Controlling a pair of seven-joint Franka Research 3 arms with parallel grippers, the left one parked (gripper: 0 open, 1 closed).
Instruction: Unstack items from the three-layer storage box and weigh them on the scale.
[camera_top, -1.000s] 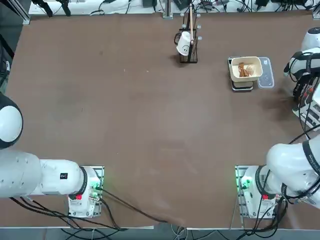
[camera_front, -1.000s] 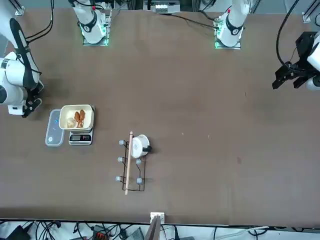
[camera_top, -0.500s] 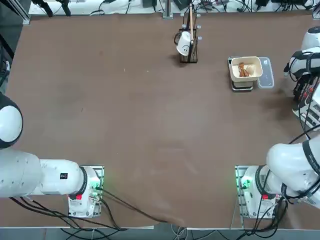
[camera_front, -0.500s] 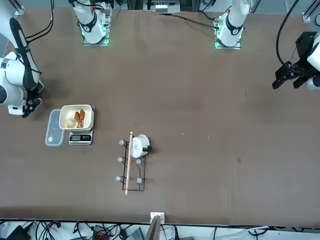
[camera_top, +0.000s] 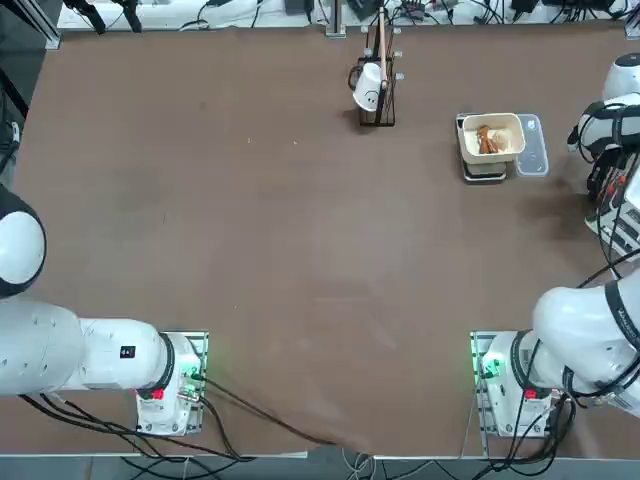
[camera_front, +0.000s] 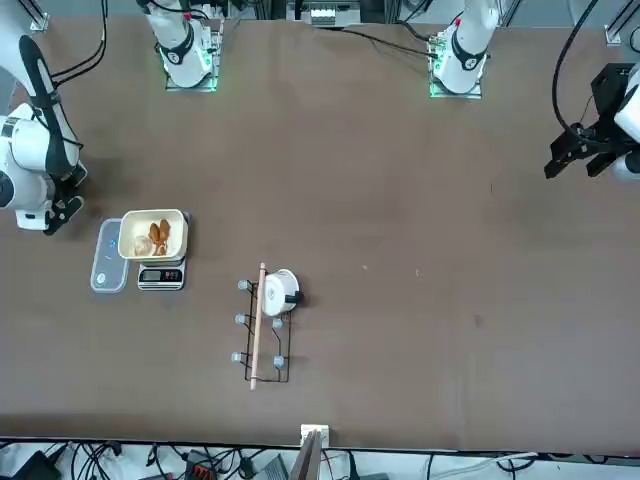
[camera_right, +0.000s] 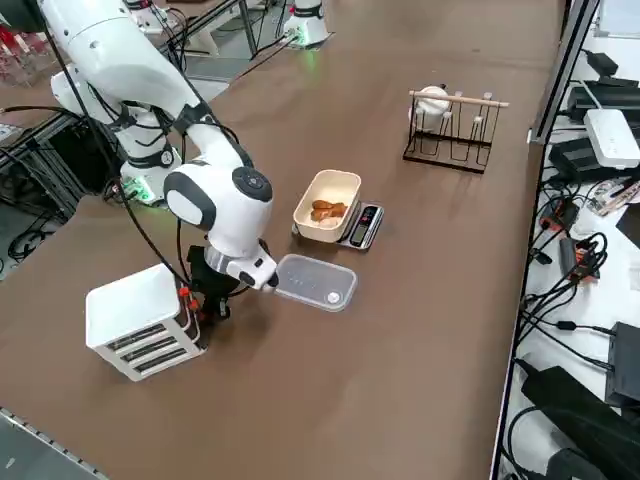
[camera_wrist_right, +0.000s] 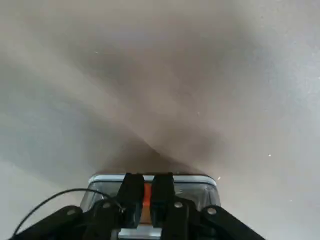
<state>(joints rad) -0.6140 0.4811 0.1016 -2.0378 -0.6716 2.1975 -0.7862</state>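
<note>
The right claw (camera_wrist_right: 146, 200) is pressed together on a small orange tab at the front of the three-layer storage box (camera_right: 140, 322), which stands at the surface's right edge. The scale (camera_right: 362, 225), with reddish-brown items (camera_right: 326, 210) in its cream bowl (camera_right: 328, 205), lies farther along the surface, past the clear lid (camera_right: 314, 282). I think the drawer must slide out towards the open surface, where there is room

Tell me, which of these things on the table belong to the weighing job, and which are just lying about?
Part of the job:
- white three-tier storage box, with the right tool at its drawers, shut on a small orange bit
- small dark-grey scale
- cream rounded-square bowl on it
- reddish-brown and pale food lumps inside

Just lying about:
- clear rectangular plastic lid
- black wire rack holding a white cup
</note>
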